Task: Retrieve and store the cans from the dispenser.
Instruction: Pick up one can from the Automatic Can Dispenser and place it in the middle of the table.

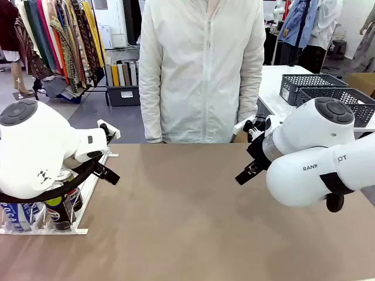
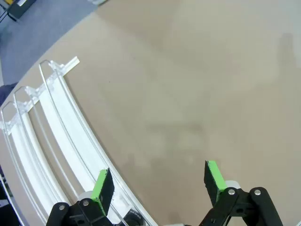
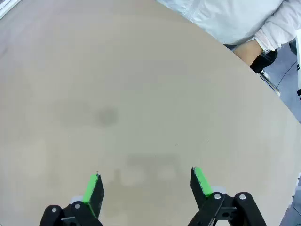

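So we're looking at both arms hanging over the brown bench point(image 1: 187, 228) with nothing in them. The left tool point(image 2: 157, 170) is standing wide open, green pads point(image 2: 100, 186) well apart, hovering over bare bench just beside the dispenser point(image 2: 51, 122). Its white rails are curving along the left of the left wrist view.

From the front we're spotting that dispenser at the bench's near left corner, partly hidden behind the left arm. The cans point(image 1: 58, 211) are sitting at its near end: a blue Pocari can point(image 1: 16, 214) and a dark one next to it. We can't count them properly, since the arm is covering the rest.

The right tool point(image 3: 146, 175) is gaping wide too, over bare bench and well apart from the dispenser. A person point(image 1: 202, 76) in a white jacket is standing at the far edge, and dark grey baskets point(image 1: 328, 93) are sitting on a white table behind, to the right.
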